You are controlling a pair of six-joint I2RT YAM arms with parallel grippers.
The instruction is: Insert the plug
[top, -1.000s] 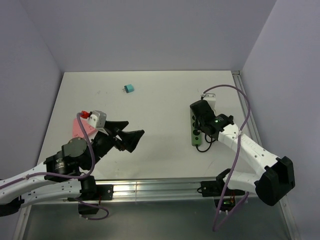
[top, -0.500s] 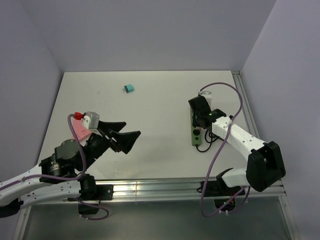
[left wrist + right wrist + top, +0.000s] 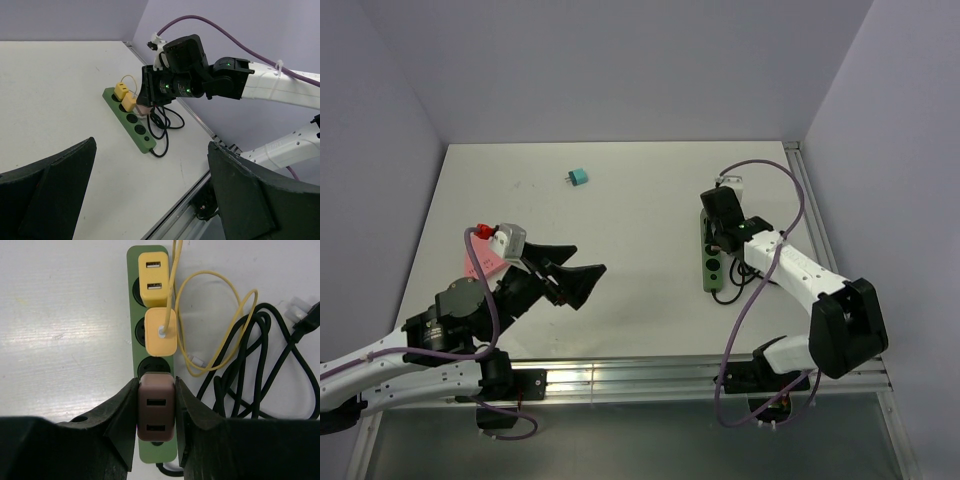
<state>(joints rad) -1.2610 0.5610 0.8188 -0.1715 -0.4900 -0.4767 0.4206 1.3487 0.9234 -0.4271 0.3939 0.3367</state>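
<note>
My right gripper (image 3: 156, 386) is shut on a brown two-port plug (image 3: 156, 412), one finger on each side. The plug hangs over the green power strip (image 3: 133, 315), just on the near side of an empty socket (image 3: 156, 365). Whether it touches the strip I cannot tell. Two yellow plugs (image 3: 153, 272) sit in the sockets beyond. From above, the right gripper (image 3: 720, 232) is over the strip (image 3: 711, 268) at the right of the table. My left gripper (image 3: 587, 259) hovers open and holds nothing at the front left, its fingers (image 3: 55, 190) framing the strip (image 3: 131, 122).
A coiled black cable (image 3: 260, 365) and a thin yellow cable (image 3: 220, 315) lie right of the strip. A small teal plug (image 3: 579, 178) rests at the far middle of the table. A pink piece (image 3: 480, 262) lies at the left, by the left arm.
The right gripper has shifted slightly farther along the strip with the brown plug. The left arm has barely moved, still open.
</note>
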